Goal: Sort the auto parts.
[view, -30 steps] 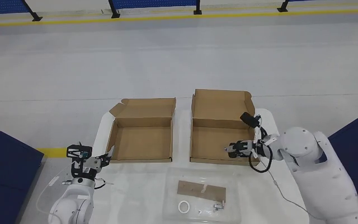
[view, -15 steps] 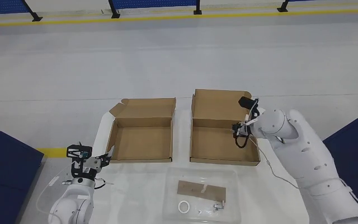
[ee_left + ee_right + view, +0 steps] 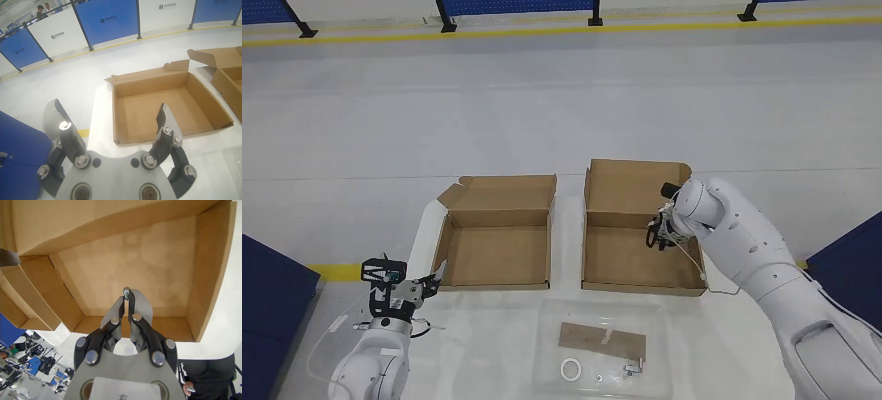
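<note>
here, right tool (image 3: 127, 298) pinches a small bolt (image 3: 126, 292) over the right box (image 3: 151, 262); left tool (image 3: 108, 105) gapes wide, empty.

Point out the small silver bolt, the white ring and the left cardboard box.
Small silver bolt (image 3: 126, 289): right wrist view, its tip.
White ring (image 3: 563, 370): top view, its band.
Left brown cardboard box (image 3: 497, 256): top view, its bare floor.

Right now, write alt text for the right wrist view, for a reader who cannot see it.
The right pincer is shut on a small metal bolt, holding it above the bare floor of an open cardboard box. The white table shows beyond the box's walls.
</note>
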`<state>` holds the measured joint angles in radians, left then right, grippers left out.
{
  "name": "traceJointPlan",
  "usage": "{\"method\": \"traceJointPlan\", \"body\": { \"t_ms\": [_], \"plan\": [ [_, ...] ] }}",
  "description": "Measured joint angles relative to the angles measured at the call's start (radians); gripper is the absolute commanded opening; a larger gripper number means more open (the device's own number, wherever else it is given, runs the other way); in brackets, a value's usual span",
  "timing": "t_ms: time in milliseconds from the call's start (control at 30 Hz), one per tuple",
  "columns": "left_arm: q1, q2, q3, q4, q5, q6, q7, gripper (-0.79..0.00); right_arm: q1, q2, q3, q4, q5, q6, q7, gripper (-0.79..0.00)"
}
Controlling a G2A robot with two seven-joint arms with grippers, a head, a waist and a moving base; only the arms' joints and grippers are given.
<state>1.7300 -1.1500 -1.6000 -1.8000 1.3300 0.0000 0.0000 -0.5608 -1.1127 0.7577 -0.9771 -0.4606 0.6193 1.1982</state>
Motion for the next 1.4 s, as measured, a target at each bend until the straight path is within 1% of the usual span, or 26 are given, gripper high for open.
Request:
{"method": "traceJointPlan", "body": {
  "t_ms": [200,300,400,567,800,1300,1333,1400],
  "plan": [
    [0.0,0.0,0.0,0.0,0.0,0.0,0.0,0.0,-0.004,0.001,0.001,-0.002,-0.002,-0.002,-0.004,-0.785],
    [0.0,0.0,0.0,0.0,0.0,0.0,0.0,0.0,-0.031,-0.001,-0.005,0.0,-0.023,0.006,-0.06,-0.785],
    [0.0,0.0,0.0,0.0,0.0,0.0,0.0,0.0,-0.031,-0.007,-0.006,0.02,-0.025,0.018,-0.083,-0.785],
    [0.0,0.0,0.0,0.0,0.0,0.0,0.0,0.0,-0.022,-0.025,-0.004,0.085,-0.007,0.042,-0.142,-0.785],
    [0.0,0.0,0.0,0.0,0.0,0.0,0.0,0.0,-0.004,-0.055,-0.003,0.195,0.043,0.042,-0.204,-0.785],
    [0.0,0.0,0.0,0.0,0.0,0.0,0.0,0.0,0.038,-0.114,-0.032,0.355,0.078,0.015,-0.229,-0.785],
    [0.0,0.0,0.0,0.0,0.0,0.0,0.0,0.0,0.041,-0.117,-0.034,0.364,0.078,0.011,-0.228,-0.767],
    [0.0,0.0,0.0,0.0,0.0,0.0,0.0,0.0,0.046,-0.121,-0.035,0.375,0.078,0.005,-0.227,-0.674]
  ]
}}
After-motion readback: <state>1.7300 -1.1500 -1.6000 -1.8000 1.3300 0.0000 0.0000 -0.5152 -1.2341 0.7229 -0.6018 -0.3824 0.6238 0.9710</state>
